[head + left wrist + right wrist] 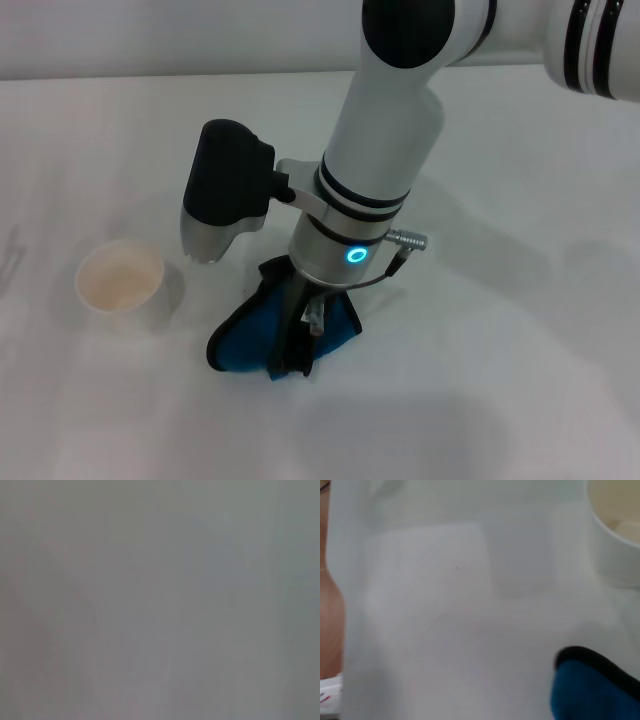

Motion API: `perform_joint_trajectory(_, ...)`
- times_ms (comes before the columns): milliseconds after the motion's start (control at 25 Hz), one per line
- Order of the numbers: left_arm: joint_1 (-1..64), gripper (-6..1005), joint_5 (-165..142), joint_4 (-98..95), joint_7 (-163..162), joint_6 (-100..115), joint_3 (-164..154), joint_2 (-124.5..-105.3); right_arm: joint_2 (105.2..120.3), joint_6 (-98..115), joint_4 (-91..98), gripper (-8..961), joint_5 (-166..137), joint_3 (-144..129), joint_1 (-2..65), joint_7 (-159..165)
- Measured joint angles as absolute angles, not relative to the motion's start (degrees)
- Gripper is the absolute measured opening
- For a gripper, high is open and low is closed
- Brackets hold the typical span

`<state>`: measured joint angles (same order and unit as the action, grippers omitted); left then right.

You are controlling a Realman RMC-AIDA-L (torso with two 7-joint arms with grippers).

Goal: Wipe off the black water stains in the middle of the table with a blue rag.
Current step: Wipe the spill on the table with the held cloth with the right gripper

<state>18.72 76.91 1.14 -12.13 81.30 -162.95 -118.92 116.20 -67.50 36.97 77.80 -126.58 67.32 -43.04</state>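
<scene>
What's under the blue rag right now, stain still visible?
No stain is in sight. The right gripper presses the bunched blue rag onto the table; whatever lies beneath is covered. Only bare white surface shows around it, with the paper cup standing apart.

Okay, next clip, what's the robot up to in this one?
The right arm's pincer reaches down onto a bright blue soft rag with black edging and presses it, bunched up, against the plain white tabletop. A white paper cup stands apart from the rag, toward the robot's left. No dark stain shows on the bare table in any view; whether one lies under the rag cannot be told. The left arm is out of sight.
</scene>
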Motion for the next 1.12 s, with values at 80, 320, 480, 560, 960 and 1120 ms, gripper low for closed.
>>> perform_joint_trajectory(80,18.72,892,76.90,1.14,-12.13,81.30,-162.95,-118.92,116.20,-65.95,36.40,2,77.18,-126.69,67.41,-42.08)
perform_joint_trajectory(320,18.60,892,76.90,1.14,-12.13,81.31,-162.95,-119.01,116.19,-56.12,34.80,2,65.99,-127.48,67.25,-31.73)
perform_joint_trajectory(480,18.55,892,76.90,1.14,-12.13,81.30,-162.95,-118.98,116.19,-51.13,33.92,2,57.99,-129.26,66.88,-24.54)
perform_joint_trajectory(560,18.59,892,76.90,1.14,-12.13,81.30,-162.95,-118.94,116.19,-49.59,33.00,2,55.01,-130.22,66.86,-21.66)
perform_joint_trajectory(960,19.13,892,76.93,1.14,-12.13,80.72,-162.87,-118.91,116.19,-47.08,31.73,3,38.06,-131.38,66.72,-8.15)
perform_joint_trajectory(1120,19.12,892,76.98,1.14,-12.13,80.67,-162.88,-118.97,116.19,-46.74,31.33,2,35.00,-131.38,66.70,-5.71)
